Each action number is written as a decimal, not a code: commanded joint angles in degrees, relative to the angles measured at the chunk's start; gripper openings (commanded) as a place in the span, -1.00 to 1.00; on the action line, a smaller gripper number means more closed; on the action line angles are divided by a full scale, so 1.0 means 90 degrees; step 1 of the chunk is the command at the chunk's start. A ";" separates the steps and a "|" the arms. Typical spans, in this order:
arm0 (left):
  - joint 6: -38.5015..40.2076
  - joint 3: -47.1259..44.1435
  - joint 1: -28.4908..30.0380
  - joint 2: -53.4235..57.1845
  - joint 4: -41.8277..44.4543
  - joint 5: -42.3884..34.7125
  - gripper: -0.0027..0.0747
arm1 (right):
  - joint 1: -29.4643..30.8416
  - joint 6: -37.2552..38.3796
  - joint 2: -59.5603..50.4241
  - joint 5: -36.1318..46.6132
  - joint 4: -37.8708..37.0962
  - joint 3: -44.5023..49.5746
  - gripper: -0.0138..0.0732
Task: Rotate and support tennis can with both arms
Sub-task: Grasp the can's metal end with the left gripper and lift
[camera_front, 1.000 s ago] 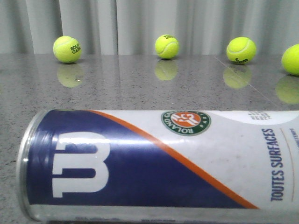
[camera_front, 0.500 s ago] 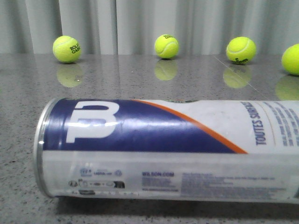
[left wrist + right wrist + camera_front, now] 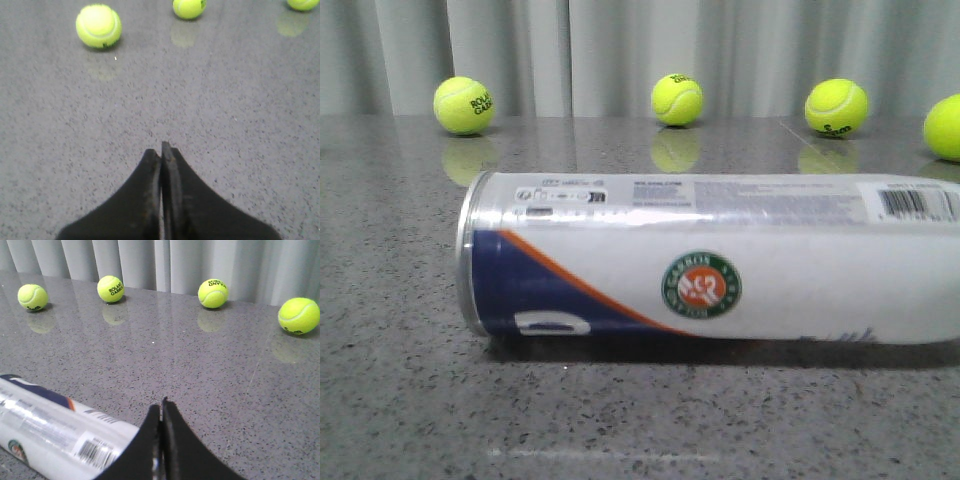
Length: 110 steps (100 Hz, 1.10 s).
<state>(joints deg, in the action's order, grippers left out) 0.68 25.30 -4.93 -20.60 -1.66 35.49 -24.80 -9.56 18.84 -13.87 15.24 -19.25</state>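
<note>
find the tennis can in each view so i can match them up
Front view: the tennis can lies on its side across the middle.
Left wrist view: not in it.
Right wrist view: its barcode end lies beside the shut right gripper.
Shared landmark: the "ROLAND GARROS" tennis ball.

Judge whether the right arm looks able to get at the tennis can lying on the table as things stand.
Probably yes. In the right wrist view the tennis can lies just beside the shut right gripper, with only bare table between them. The gripper would need to open first.

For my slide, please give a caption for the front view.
Tennis can lying on its side on grey table, four tennis balls behind.
</note>
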 commanded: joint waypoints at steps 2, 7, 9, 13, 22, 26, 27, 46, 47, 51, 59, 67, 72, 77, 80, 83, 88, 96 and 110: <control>0.0072 0.0544 -0.0008 -0.0643 -0.0372 0.0062 -0.95 | 0.0036 0.0002 0.0031 0.0449 0.0027 -0.0165 -0.82; 0.0020 0.0680 -0.0008 -0.0930 -0.0646 0.0172 -0.82 | 0.0036 0.0002 0.0031 0.0449 0.0027 -0.0165 -0.82; -0.0020 0.0733 -0.0008 -0.1044 -0.0793 0.0185 -0.74 | 0.0036 0.0002 0.0031 0.0449 0.0027 -0.0165 -0.82; -0.0288 0.0798 -0.0008 -0.1257 -0.1209 0.0189 -0.53 | 0.0036 0.0002 0.0031 0.0449 0.0027 -0.0165 -0.82; -0.1307 0.0920 -0.0008 -0.1683 -0.2633 0.0164 0.00 | 0.0036 0.0002 0.0031 0.0449 0.0027 -0.0165 -0.82; -0.1742 0.0966 -0.0008 -0.1847 -0.3213 0.0164 0.19 | 0.0036 0.0002 0.0031 0.0449 0.0027 -0.0165 -0.82; -0.1824 0.0965 -0.0008 -0.1915 -0.3329 0.0164 0.25 | 0.0036 0.0002 0.0031 0.0449 0.0027 -0.0165 -0.82; -0.3346 0.1171 -0.0008 -0.2975 -0.5907 0.0462 0.39 | 0.0036 0.0002 0.0031 0.0449 0.0027 -0.0165 -0.82; -0.3382 0.1199 -0.0008 -0.3066 -0.5967 0.0498 0.39 | 0.0036 0.0002 0.0031 0.0449 0.0027 -0.0165 -0.82; -0.3594 0.1287 -0.0008 -0.3362 -0.6329 0.0732 0.39 | 0.0036 0.0002 0.0031 0.0449 0.0027 -0.0165 -0.82; -0.4082 0.1519 -0.0008 -0.3916 -0.6989 0.1286 0.39 | 0.0036 0.0002 0.0031 0.0449 0.0027 -0.0165 -0.82; -0.4495 0.1711 -0.0012 -0.4457 -0.7687 0.1818 0.37 | 0.0036 0.0002 0.0031 0.0449 0.0027 -0.0165 -0.82; -0.4674 0.1838 -0.0023 -0.4830 -0.7991 0.2050 0.37 | 0.0036 0.0002 0.0031 0.0449 0.0027 -0.0165 -0.82; -0.4781 0.1990 -0.0093 -0.5138 -0.8189 0.2168 0.37 | 0.0036 0.0002 0.0031 0.0449 0.0027 -0.0165 -0.82; -0.4779 0.2073 -0.0180 -0.5316 -0.8254 0.2218 0.37 | 0.0036 0.0002 0.0031 0.0449 0.0027 -0.0165 -0.82; -0.4779 0.2159 -0.0274 -0.5494 -0.8304 0.2312 0.37 | 0.0036 0.0002 0.0031 0.0449 0.0027 -0.0165 -0.82; -0.4779 0.2316 -0.0507 -0.5851 -0.8362 0.2458 0.37 | 0.0036 0.0002 0.0031 0.0449 0.0027 -0.0165 -0.82; -0.4779 0.2539 -0.0907 -0.6331 -0.8603 0.2695 0.37 | 0.0036 0.0002 0.0031 0.0449 0.0027 -0.0165 -0.82; -0.4753 0.2802 -0.1567 -0.7185 -0.8972 0.2985 0.28 | 0.0036 0.0002 0.0031 0.0449 0.0027 -0.0165 -0.82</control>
<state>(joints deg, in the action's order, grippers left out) -41.81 47.71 -15.69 -82.79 -76.91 58.77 -24.80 -9.56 18.84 -13.87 15.24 -19.25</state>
